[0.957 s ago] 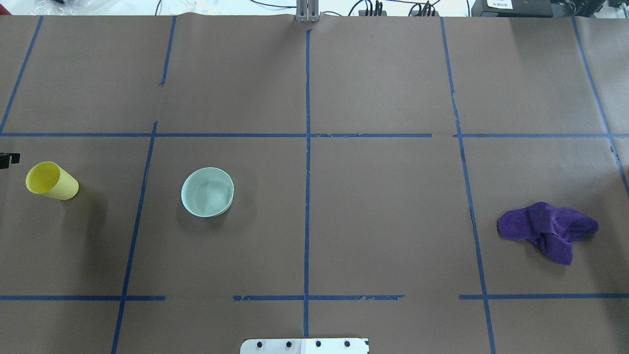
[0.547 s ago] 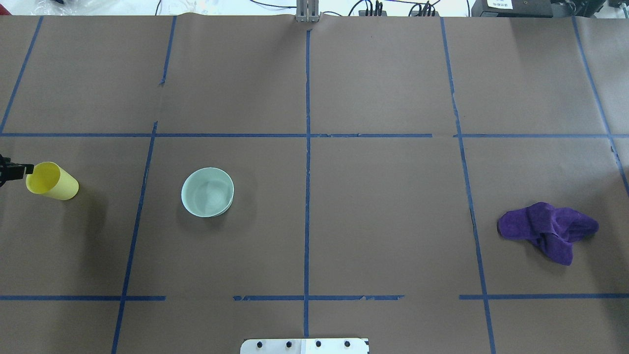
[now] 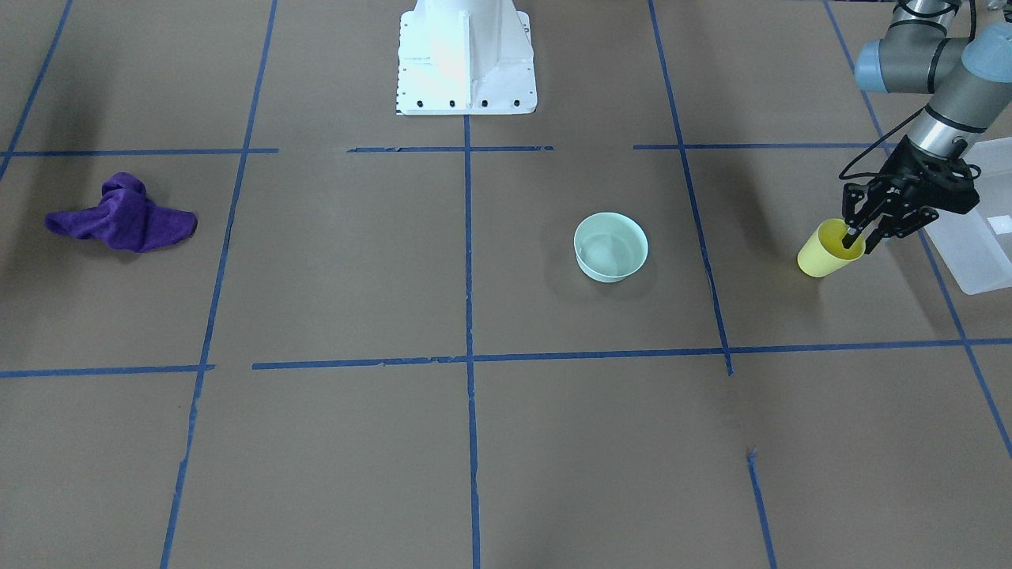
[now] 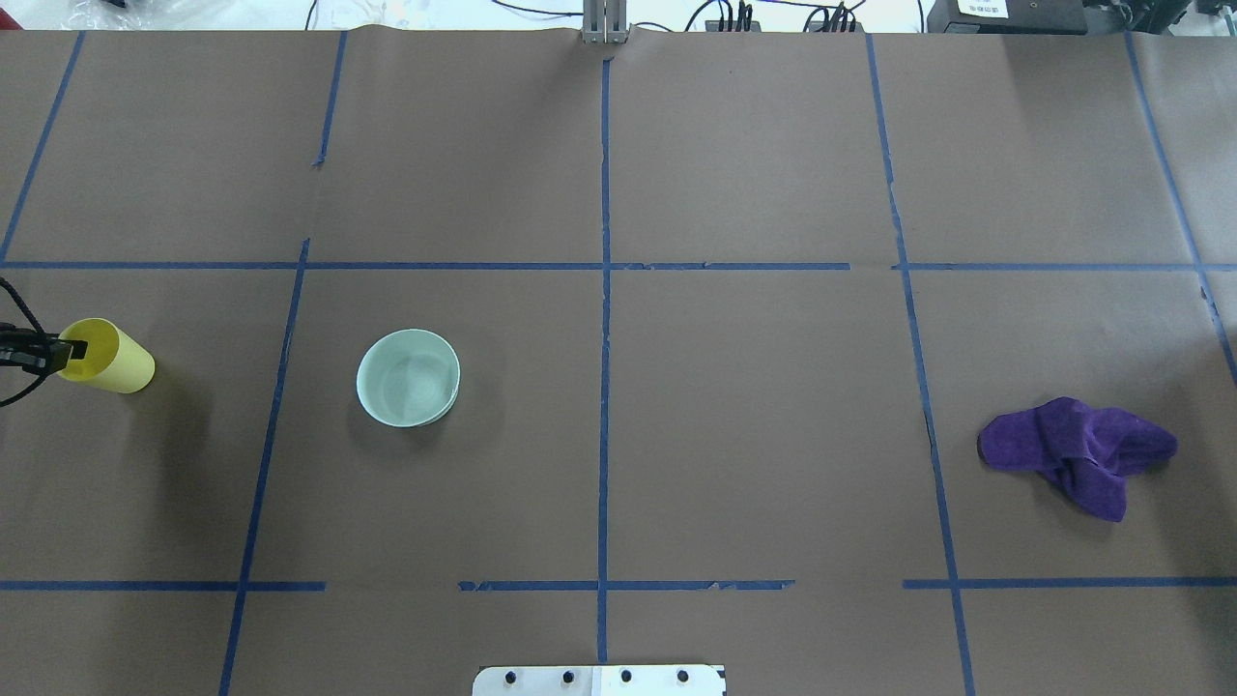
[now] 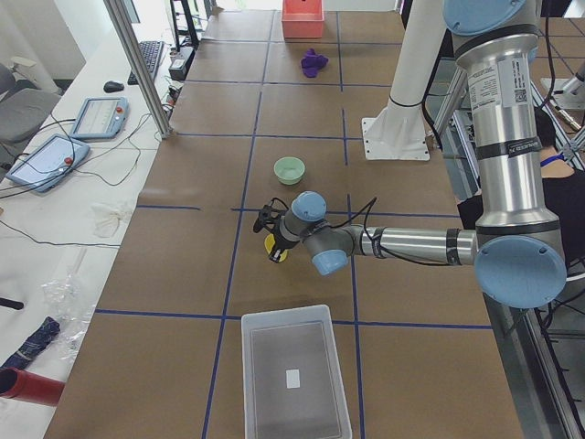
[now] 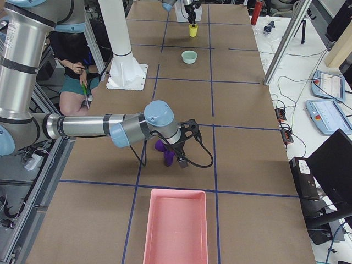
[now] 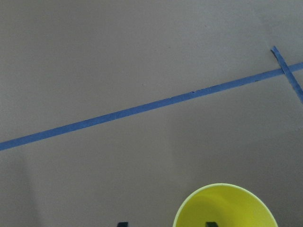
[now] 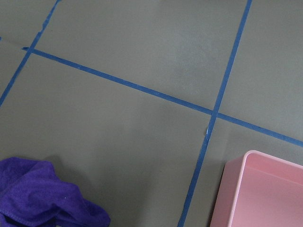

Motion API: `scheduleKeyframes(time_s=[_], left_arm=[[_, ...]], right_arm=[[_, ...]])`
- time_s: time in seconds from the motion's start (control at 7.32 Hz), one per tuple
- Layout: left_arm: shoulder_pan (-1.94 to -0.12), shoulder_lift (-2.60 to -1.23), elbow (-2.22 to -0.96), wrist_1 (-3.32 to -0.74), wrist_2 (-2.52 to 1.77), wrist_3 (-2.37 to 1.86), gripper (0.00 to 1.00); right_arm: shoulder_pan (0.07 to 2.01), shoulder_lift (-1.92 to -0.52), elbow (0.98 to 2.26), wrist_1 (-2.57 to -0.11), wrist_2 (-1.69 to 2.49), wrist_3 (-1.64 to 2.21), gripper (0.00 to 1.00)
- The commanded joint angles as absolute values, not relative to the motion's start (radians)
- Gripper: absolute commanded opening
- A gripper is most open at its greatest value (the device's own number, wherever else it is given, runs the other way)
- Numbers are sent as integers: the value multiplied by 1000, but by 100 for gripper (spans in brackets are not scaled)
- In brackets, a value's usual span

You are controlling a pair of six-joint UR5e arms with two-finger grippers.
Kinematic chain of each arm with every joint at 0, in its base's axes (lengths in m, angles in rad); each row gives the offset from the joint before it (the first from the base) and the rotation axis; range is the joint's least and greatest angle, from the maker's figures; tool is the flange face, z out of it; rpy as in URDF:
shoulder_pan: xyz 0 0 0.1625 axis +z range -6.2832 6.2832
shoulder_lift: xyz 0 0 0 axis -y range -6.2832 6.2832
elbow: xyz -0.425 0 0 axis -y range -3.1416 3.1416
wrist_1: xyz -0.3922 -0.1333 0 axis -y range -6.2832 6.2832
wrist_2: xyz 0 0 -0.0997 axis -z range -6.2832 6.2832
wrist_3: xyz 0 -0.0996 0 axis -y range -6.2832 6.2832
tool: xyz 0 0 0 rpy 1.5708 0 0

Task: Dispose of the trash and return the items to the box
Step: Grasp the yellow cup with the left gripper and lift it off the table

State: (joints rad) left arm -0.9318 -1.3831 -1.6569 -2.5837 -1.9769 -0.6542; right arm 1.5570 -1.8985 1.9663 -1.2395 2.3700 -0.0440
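The yellow cup [image 4: 114, 360] stands upright at the table's far left, and also shows in the front view [image 3: 821, 254] and the left wrist view [image 7: 225, 208]. My left gripper [image 3: 859, 243] is closing and straddles the cup's rim, one finger inside and one outside. The mint-green bowl [image 4: 408, 377] sits upright to the cup's right, untouched. The translucent box [image 3: 971, 246] lies just beyond the cup at the table's left end. My right gripper [image 6: 179, 158] hovers by a purple cloth [image 4: 1078, 452]; it is open.
A pink tray [image 6: 175, 228] lies at the table's right end, near the cloth, and shows in the right wrist view [image 8: 265, 194]. The white robot base [image 3: 466, 55] stands at the near middle edge. Blue tape lines cross the brown table paper.
My left gripper has come in from the left edge to the yellow cup; one finger now sits inside the cup's mouth. The cup, bowl and cloth have not moved.
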Motion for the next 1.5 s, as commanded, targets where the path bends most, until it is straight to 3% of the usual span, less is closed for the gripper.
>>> scheduleKeyframes(time_s=[0.0, 0.41, 0.82, 1.09, 1.37], left_arm=[[-931, -1388, -1661, -2577, -2002, -546, 0], [-1140, -1382, -1699, -2472, -2272, -210, 0], [-1392, -1388, -1798, -2107, -2316, 244, 0], [-1552, -1393, -1772, -1938, -2307, 575, 0], [-1604, -1379, -1673, -1953, -2310, 751, 0]], right_arm=[[1557, -1899, 1965, -1239, 2370, -46, 100], [1557, -1905, 1965, -1239, 2368, -52, 100], [1557, -1907, 1965, -1238, 2368, -54, 100], [1557, -1914, 1967, -1238, 2370, -55, 100], [1557, -1914, 1967, -1238, 2368, -55, 100]])
